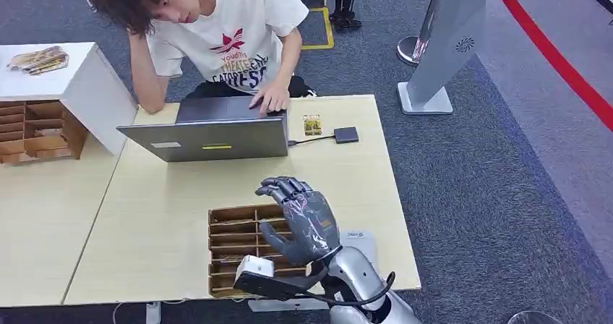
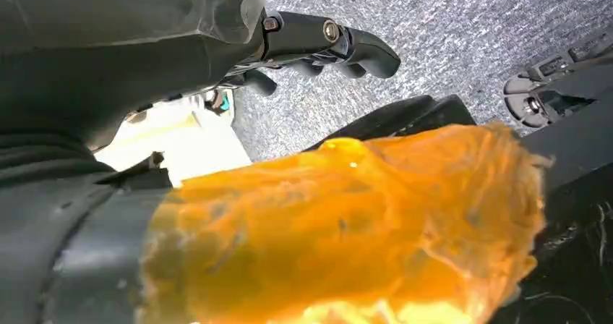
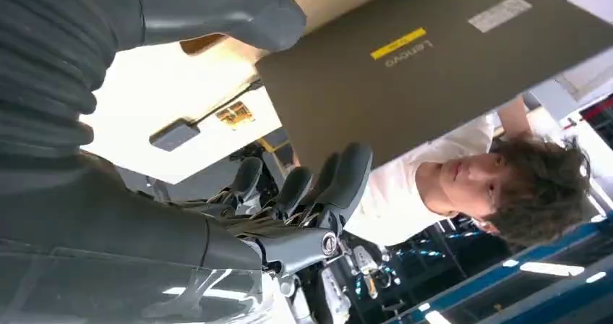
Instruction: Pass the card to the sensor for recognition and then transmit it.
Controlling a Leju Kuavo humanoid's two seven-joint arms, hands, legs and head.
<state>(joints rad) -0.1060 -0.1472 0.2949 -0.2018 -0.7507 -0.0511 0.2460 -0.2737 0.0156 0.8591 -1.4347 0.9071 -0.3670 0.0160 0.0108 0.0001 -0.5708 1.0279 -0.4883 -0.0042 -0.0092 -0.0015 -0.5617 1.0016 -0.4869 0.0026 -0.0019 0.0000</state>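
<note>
A small yellow card [image 1: 312, 124] lies flat on the pale wooden table [image 1: 159, 215], just right of the laptop [image 1: 217, 137]. Beside it sits the black square sensor [image 1: 346, 134], joined to the laptop by a cable. My right hand [image 1: 300, 219] hovers above a wooden slotted box [image 1: 235, 226] near the table's front edge, fingers apart and slightly curved, holding nothing. The right wrist view shows its fingers [image 3: 318, 186], the card [image 3: 235, 113] and the sensor [image 3: 173, 134] well beyond them. My left hand [image 2: 318, 45] hangs over grey carpet, fingers stretched out and empty.
A person [image 1: 224, 35] sits behind the table with one hand on the laptop's keyboard. A white cabinet with a wooden organiser [image 1: 36, 129] stands at the left. A grey kiosk stand [image 1: 441, 49] rises on the carpet to the right.
</note>
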